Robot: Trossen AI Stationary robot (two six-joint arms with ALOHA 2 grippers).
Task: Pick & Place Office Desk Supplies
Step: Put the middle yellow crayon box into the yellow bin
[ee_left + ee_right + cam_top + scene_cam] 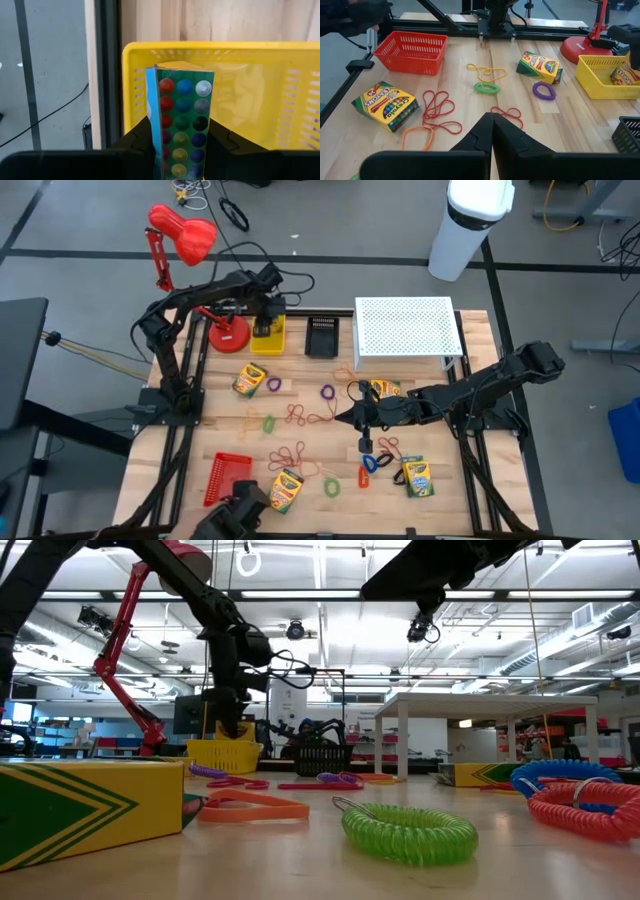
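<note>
Crayon box (180,125): light, stiff cardboard, crushable, clamped on its broad faces by left gripper (177,145) jaws above yellow basket (260,55), upper-left counter; right gripper (492,131) jaws closed, empty.

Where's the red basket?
In the high view the red basket sits on the table's near left corner, right beside a crayon box. The right wrist view shows it too.
</note>
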